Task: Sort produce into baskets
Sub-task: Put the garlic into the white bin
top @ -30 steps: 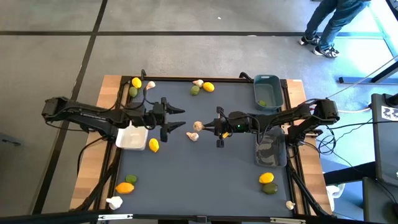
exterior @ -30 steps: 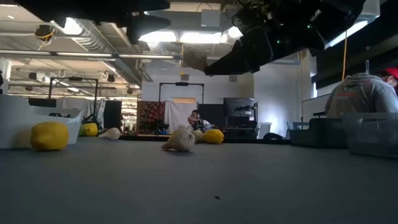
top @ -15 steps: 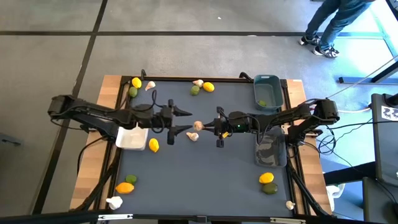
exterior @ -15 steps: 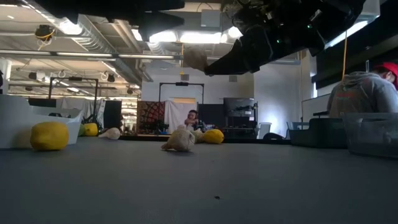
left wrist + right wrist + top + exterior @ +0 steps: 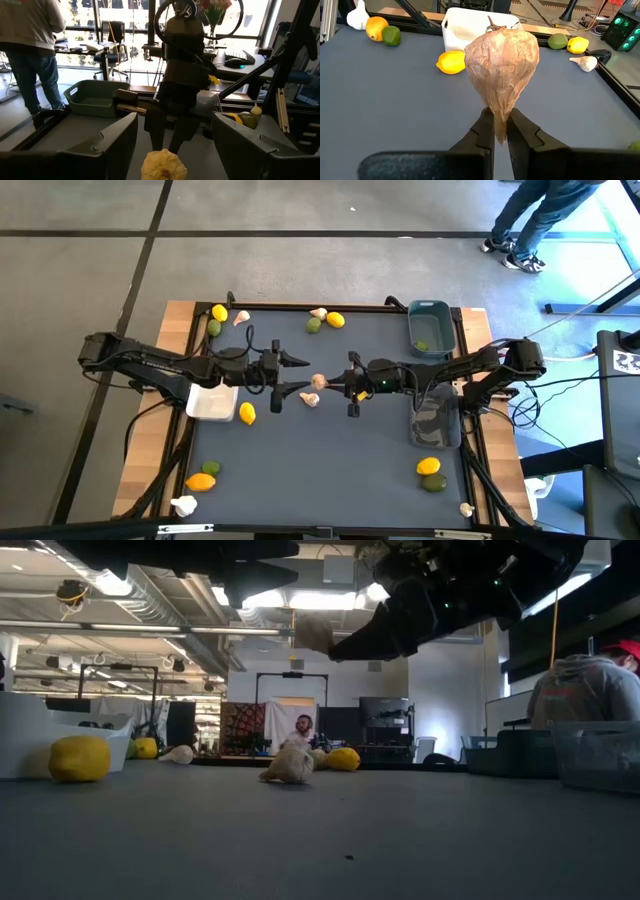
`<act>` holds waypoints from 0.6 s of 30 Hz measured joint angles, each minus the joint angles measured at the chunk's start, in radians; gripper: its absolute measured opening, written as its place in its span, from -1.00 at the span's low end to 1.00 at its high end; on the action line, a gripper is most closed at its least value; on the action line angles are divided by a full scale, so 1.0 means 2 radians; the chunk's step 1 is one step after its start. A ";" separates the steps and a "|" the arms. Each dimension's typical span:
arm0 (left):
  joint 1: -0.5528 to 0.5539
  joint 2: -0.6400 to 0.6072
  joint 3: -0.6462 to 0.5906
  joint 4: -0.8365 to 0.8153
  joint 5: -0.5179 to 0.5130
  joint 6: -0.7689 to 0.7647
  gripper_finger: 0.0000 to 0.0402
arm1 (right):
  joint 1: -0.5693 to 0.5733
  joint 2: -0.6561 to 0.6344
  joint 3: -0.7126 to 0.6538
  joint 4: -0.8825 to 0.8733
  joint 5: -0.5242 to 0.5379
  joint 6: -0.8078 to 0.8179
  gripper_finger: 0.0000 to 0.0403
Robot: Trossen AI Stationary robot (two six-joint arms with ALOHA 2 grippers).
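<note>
Pinching the thin stem end of a papery garlic bulb (image 5: 502,75) between its two dark fingers (image 5: 485,131), the right gripper (image 5: 330,383) holds the bulb in the air above the middle of the dark table (image 5: 330,470). Facing it from the other side, the left gripper (image 5: 292,374) hangs near the held bulb with its fingers spread apart and nothing between them. A second garlic bulb (image 5: 310,398) lies on the table just below the held one. Close behind the left gripper sits the white basket (image 5: 212,402), with a lemon (image 5: 247,413) touching or just beside its corner. The dark grey basket (image 5: 436,423) stands under the right arm, and the blue-grey basket (image 5: 431,327) sits at the table's far right corner with a lime (image 5: 422,346) inside. More lemons, limes and garlic bulbs lie scattered near the table's corners: a group at the far left, another at the far middle, a lemon with a lime and a garlic bulb at the near left, and a lemon over a lime at the near right. A person (image 5: 585,690) in a grey top stands beyond the table.
</note>
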 joint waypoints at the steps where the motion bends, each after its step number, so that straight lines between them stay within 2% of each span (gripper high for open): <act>1: 0.000 0.000 0.000 0.000 0.000 0.000 0.24 | 0.000 0.000 0.000 0.002 0.000 0.000 -0.86; 18: 0.000 0.000 0.000 -0.004 0.000 -0.001 0.24 | 0.000 0.000 0.000 0.103 0.000 0.009 -0.86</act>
